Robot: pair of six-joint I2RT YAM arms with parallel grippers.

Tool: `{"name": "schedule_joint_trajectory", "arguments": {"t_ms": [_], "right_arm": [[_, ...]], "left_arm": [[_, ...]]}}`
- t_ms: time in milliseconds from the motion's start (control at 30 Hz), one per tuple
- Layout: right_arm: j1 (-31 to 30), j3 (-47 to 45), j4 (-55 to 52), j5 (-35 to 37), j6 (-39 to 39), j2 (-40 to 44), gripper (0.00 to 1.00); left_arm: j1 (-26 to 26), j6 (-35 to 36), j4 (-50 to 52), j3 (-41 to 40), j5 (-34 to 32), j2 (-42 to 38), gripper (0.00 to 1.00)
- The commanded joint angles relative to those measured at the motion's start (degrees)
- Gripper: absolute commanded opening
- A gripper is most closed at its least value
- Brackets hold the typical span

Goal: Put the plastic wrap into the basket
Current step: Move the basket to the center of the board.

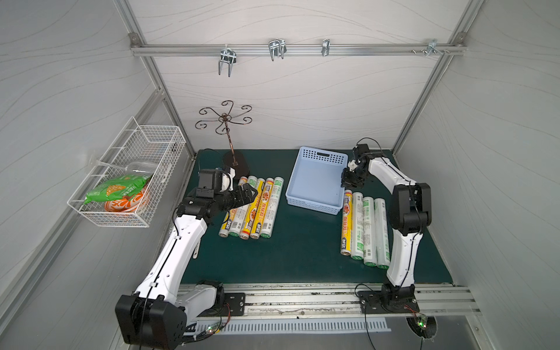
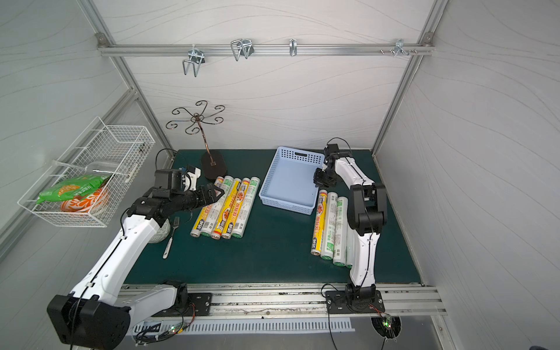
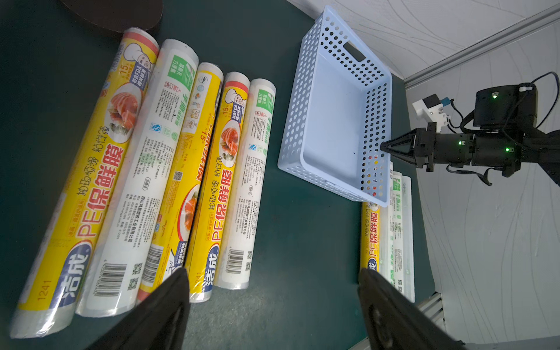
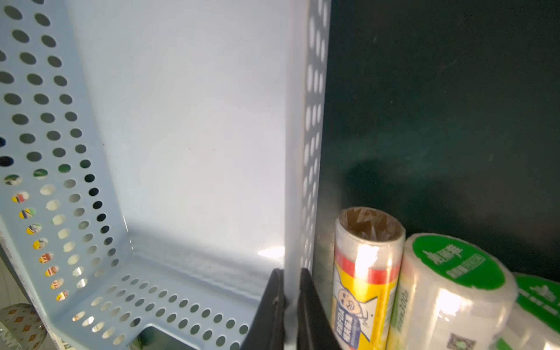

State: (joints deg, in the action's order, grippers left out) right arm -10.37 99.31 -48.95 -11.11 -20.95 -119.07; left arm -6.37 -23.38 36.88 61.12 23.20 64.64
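1. The right pincer [image 4: 292, 274] is closed on a long side wall of the light-blue perforated basket [image 1: 315, 181]. One of its fingers [image 4: 269, 303] is inside the wall and the other outside, so the rim is pinched between them.
2. The basket stands on the green table [image 1: 303, 251], reaching away from the right pincer toward the middle of the table. Its floor is bare in both top views and in both wrist views, so nothing has gone in.
3. Four rolls of plastic wrap [image 1: 365, 227] lie side by side on the table just beside the right pincer, on the outer side of the wall it grips. The yellow one is nearest the basket and the three white-and-green ones lie beyond it. The right wrist view does not show whether the yellow roll touches the outer finger.
4. The left pincer [image 1: 247, 194] is spread wide and holds nothing. It hovers above five rolls of plastic wrap [image 3: 169, 169], three yellow and two white with green print, which lie packed together on the table below it. These are a small gap away from the basket.
5. Progress, as I judge it: loading has not begun, and all nine rolls remain to be moved. The right pincer's hold on the wall looks like steadying or shifting the basket. The left pincer seems poised for a first pick.
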Motion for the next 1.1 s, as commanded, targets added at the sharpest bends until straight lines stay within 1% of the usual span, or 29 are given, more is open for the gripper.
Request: {"name": "schedule_joint_trajectory", "arguments": {"t_ms": [0, 267, 533, 667, 800, 1067], "right_arm": [[-1.21, -2.87, 0.17, -0.52, 1.27, 3.35, 0.1], [-2.74, -8.1, 0.23, -0.24, 1.45, 7.31, 0.08], [-5.52, -16.44, 0.97, -0.08, 0.96, 14.54, 0.07], [-6.43, -19.99, 0.9, 0.24, 0.84, 17.5, 0.07], [-7.18, -23.59, 1.14, 0.51, 0.66, 20.71, 0.07], [-8.83, -27.66, 1.58, -0.25, 0.05, 24.18, 0.08]], "left_arm": [[-0.12, -0.44, -3.43, 0.01, 1.32, 0.07, 0.9], [-1.09, -0.7, -3.71, -0.41, 1.37, 0.04, 0.9], [-6.02, -2.08, -5.5, -1.73, -0.87, 1.72, 0.89], [-8.11, -2.98, -6.59, -2.32, -1.74, 3.28, 0.87], [-9.14, -3.69, -7.35, -2.89, -2.69, 4.7, 0.85], [-11.51, -4.04, -8.31, -3.14, -6.94, 7.17, 0.81]]}}
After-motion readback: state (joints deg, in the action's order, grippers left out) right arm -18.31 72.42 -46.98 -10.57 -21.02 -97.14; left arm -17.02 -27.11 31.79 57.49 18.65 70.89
